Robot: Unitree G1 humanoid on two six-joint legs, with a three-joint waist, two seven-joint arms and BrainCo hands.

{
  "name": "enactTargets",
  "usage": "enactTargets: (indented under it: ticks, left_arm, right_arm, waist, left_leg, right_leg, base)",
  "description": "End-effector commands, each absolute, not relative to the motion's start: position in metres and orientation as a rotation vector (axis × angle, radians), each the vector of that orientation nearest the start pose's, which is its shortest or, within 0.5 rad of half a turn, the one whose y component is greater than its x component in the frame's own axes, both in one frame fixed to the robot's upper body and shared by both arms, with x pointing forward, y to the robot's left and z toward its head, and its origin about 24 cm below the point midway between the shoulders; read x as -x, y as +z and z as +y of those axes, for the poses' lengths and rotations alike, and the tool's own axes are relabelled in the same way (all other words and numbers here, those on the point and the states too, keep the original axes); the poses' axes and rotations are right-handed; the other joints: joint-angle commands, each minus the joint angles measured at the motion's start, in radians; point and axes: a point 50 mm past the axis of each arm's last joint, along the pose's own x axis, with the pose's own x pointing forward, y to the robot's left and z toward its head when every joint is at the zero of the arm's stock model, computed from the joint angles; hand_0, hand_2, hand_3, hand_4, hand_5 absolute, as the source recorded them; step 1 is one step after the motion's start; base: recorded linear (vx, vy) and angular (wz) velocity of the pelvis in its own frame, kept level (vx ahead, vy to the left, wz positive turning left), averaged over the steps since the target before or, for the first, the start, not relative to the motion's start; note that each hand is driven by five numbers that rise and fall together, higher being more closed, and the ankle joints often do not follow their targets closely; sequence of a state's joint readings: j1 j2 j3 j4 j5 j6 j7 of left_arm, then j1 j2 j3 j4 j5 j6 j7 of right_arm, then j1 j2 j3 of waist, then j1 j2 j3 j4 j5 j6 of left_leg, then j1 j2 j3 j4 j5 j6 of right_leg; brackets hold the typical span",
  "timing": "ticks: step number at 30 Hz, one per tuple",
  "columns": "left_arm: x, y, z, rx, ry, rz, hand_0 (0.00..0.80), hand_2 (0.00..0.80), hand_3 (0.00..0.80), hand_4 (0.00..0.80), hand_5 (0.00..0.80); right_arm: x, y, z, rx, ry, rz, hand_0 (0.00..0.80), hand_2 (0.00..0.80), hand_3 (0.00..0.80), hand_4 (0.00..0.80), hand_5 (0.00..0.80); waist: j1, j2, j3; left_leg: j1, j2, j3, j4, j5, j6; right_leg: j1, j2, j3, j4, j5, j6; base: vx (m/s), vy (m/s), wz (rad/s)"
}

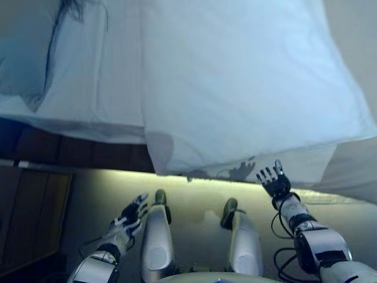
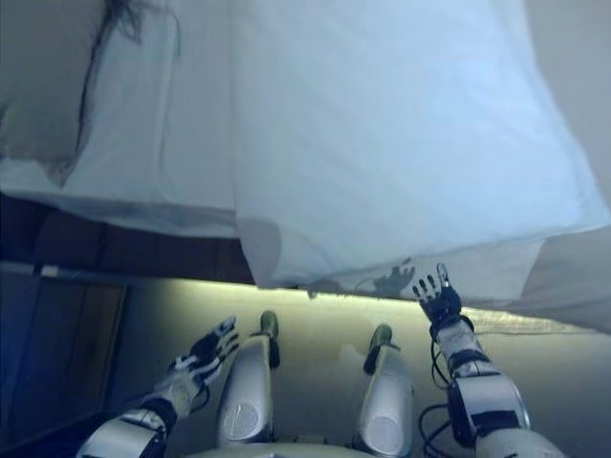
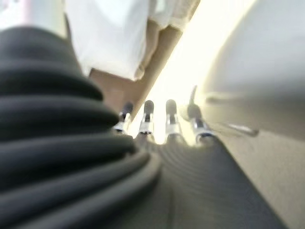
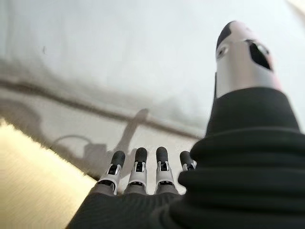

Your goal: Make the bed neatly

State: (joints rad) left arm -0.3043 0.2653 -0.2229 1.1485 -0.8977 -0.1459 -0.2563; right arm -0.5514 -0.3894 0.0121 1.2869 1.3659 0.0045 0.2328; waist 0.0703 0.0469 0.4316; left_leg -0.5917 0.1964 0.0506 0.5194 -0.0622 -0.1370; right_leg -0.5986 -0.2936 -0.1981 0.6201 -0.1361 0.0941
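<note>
A white duvet point(image 1: 247, 88) covers the bed and hangs over its near edge, its folded corner point(image 1: 162, 156) drooping lowest. At the far left a second layer of white bedding point(image 1: 76, 76) lies rumpled, with a dark strand across it. My right hand point(image 1: 273, 181) is raised, open, just short of the hanging duvet edge point(image 4: 95, 100), touching nothing. My left hand point(image 1: 131, 215) is low, open, apart from the bed, holding nothing; its fingers point(image 3: 147, 117) point toward the bed's side.
A dark wooden bed frame point(image 1: 70, 147) shows under the bedding at left, with a lit strip point(image 1: 194, 177) along its lower edge. A dark wood panel point(image 1: 29, 212) stands at the lower left. Beige floor point(image 1: 194, 206) lies between me and the bed.
</note>
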Motion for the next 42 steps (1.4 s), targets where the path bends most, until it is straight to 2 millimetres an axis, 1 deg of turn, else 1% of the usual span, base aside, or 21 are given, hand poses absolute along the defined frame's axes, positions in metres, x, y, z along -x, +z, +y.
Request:
enactTargets:
  ticks: [1, 5, 7, 11, 15, 18, 22, 23, 24, 29, 31, 35, 37, 42]
  left_arm:
    - [-0.248, -0.082, 0.218, 0.516, 0.114, 0.500, 0.000, 0.000, 0.000, 0.000, 0.000]
    - [-0.262, -0.067, 0.212, 0.565, 0.088, 0.425, 0.000, 0.000, 0.000, 0.000, 0.000]
    - [-0.265, -0.062, 0.210, 0.586, 0.083, 0.396, 0.000, 0.000, 0.000, 0.000, 0.000]
    - [-0.269, -0.054, 0.210, 0.615, 0.069, 0.353, 0.000, 0.000, 0.000, 0.000, 0.000]
    - [-0.270, -0.050, 0.210, 0.611, 0.050, 0.338, 0.000, 0.000, 0.000, 0.000, 0.000]
    - [-0.269, -0.047, 0.211, 0.615, 0.030, 0.320, 0.000, 0.000, 0.000, 0.000, 0.000]
    - [-0.268, -0.041, 0.215, 0.626, 0.015, 0.296, 0.000, 0.000, 0.000, 0.000, 0.000]
    - [-0.267, -0.040, 0.216, 0.630, 0.011, 0.285, 0.000, 0.000, 0.000, 0.000, 0.000]
    - [-0.266, -0.039, 0.216, 0.635, 0.007, 0.280, 0.000, 0.000, 0.000, 0.000, 0.000]
    - [-0.263, -0.032, 0.216, 0.650, -0.022, 0.238, 0.000, 0.000, 0.000, 0.000, 0.000]
    - [-0.262, -0.031, 0.216, 0.655, -0.021, 0.231, 0.000, 0.000, 0.000, 0.000, 0.000]
    - [-0.254, -0.035, 0.222, 0.663, -0.009, 0.242, 0.000, 0.000, 0.000, 0.000, 0.000]
    - [-0.250, -0.038, 0.224, 0.670, -0.001, 0.249, 0.000, 0.000, 0.000, 0.000, 0.000]
    - [-0.242, -0.043, 0.227, 0.683, -0.004, 0.253, 0.000, 0.000, 0.000, 0.000, 0.000]
  right_arm:
    - [-0.294, -0.024, -0.296, -1.031, -0.483, 0.236, 0.000, 0.000, 0.000, 0.000, 0.000]
    - [-0.305, 0.004, -0.318, -1.024, -0.498, 0.130, 0.000, 0.000, 0.000, 0.000, 0.000]
    - [-0.307, 0.016, -0.330, -1.021, -0.510, 0.070, 0.000, 0.000, 0.000, 0.000, 0.000]
    - [-0.313, 0.046, -0.352, -1.025, -0.534, -0.059, 0.000, 0.000, 0.000, 0.000, 0.000]
    - [-0.314, 0.066, -0.367, -1.039, -0.545, -0.152, 0.000, 0.000, 0.000, 0.000, 0.000]
    - [-0.314, 0.087, -0.380, -1.003, -0.520, -0.204, 0.000, 0.000, 0.000, 0.000, 0.000]
    - [-0.319, 0.111, -0.387, -0.946, -0.462, -0.250, 0.000, 0.000, 0.000, 0.000, 0.000]
    - [-0.320, 0.121, -0.389, -0.928, -0.447, -0.267, 0.000, 0.000, 0.000, 0.000, 0.000]
    - [-0.321, 0.128, -0.390, -0.915, -0.439, -0.276, 0.000, 0.000, 0.000, 0.000, 0.000]
    - [-0.326, 0.167, -0.398, -0.836, -0.393, -0.353, 0.000, 0.000, 0.000, 0.000, 0.000]
    - [-0.328, 0.179, -0.399, -0.800, -0.375, -0.366, 0.000, 0.000, 0.000, 0.000, 0.000]
    - [-0.331, 0.210, -0.401, -0.730, -0.324, -0.378, 0.000, 0.000, 0.000, 0.000, 0.000]
    - [-0.334, 0.221, -0.398, -0.704, -0.298, -0.372, 0.000, 0.000, 0.000, 0.000, 0.000]
    - [-0.337, 0.240, -0.394, -0.646, -0.240, -0.370, 0.000, 0.000, 0.000, 0.000, 0.000]
  waist:
    - [0.019, -0.007, -0.003]
    - [0.016, 0.011, 0.021]
    - [0.016, 0.021, 0.029]
    - [0.014, 0.035, 0.046]
    - [0.011, 0.040, 0.058]
    - [0.010, 0.045, 0.069]
    - [0.008, 0.050, 0.079]
    - [0.007, 0.052, 0.083]
    - [0.007, 0.053, 0.082]
    - [0.017, 0.066, 0.088]
    - [0.020, 0.070, 0.088]
    - [0.031, 0.081, 0.088]
    - [0.035, 0.085, 0.088]
    - [0.044, 0.097, 0.088]
  left_leg:
    - [-0.033, -0.003, -0.053, 0.006, 0.006, 0.005]
    - [-0.076, -0.010, -0.053, 0.030, -0.012, 0.009]
    - [-0.094, -0.012, -0.053, 0.040, -0.019, 0.011]
    - [-0.125, -0.013, -0.050, 0.056, -0.028, 0.016]
    - [-0.139, -0.012, -0.051, 0.060, -0.029, 0.020]
    - [-0.140, -0.012, -0.050, 0.059, -0.027, 0.026]
    - [-0.145, -0.010, -0.049, 0.058, -0.021, 0.032]
    - [-0.149, -0.008, -0.049, 0.058, -0.017, 0.033]
    - [-0.140, -0.007, -0.051, 0.063, -0.042, 0.028]
    - [-0.155, -0.011, -0.049, 0.043, -0.021, 0.034]
    - [-0.161, -0.012, -0.051, 0.040, -0.013, 0.035]
    - [-0.171, -0.014, -0.055, 0.040, 0.002, 0.037]
    - [-0.173, -0.014, -0.056, 0.039, 0.008, 0.037]
    - [-0.181, -0.016, -0.056, 0.035, 0.022, 0.038]
  right_leg:
    - [-0.012, -0.050, 0.062, -0.005, 0.043, 0.050]
    - [-0.079, -0.055, 0.072, 0.041, 0.034, 0.049]
    - [-0.105, -0.057, 0.075, 0.059, 0.029, 0.047]
    - [-0.143, -0.055, 0.071, 0.085, 0.023, 0.041]
    - [-0.164, -0.050, 0.067, 0.102, 0.018, 0.035]
    - [-0.168, -0.048, 0.060, 0.107, 0.016, 0.029]
    - [-0.177, -0.044, 0.055, 0.118, 0.014, 0.020]
    - [-0.183, -0.043, 0.055, 0.125, 0.013, 0.016]
    - [-0.176, -0.041, 0.059, 0.135, -0.013, 0.025]
    - [-0.198, -0.033, 0.061, 0.151, -0.021, 0.014]
    - [-0.207, -0.031, 0.062, 0.161, -0.024, 0.011]
    - [-0.220, -0.028, 0.061, 0.183, -0.035, 0.000]
    - [-0.224, -0.027, 0.061, 0.192, -0.041, -0.005]
    - [-0.238, -0.028, 0.063, 0.212, -0.051, -0.015]
  base:
    - [-0.088, -0.015, 0.12]
    - [-0.067, -0.026, 0.02]
    - [-0.039, -0.051, 0.02]
    - [-0.026, -0.068, 0.03]
    - [0.004, -0.079, 0.00]
    - [0.032, -0.070, 0.00]
    - [0.046, -0.051, -0.02]
    - [0.128, -0.037, -0.02]
    - [0.129, -0.032, -0.04]
    - [0.031, -0.009, -0.01]
    - [0.000, 0.000, 0.00]
    - [0.000, 0.000, 0.00]
    - [0.016, 0.015, 0.01]
    - [0.023, 0.029, 0.02]
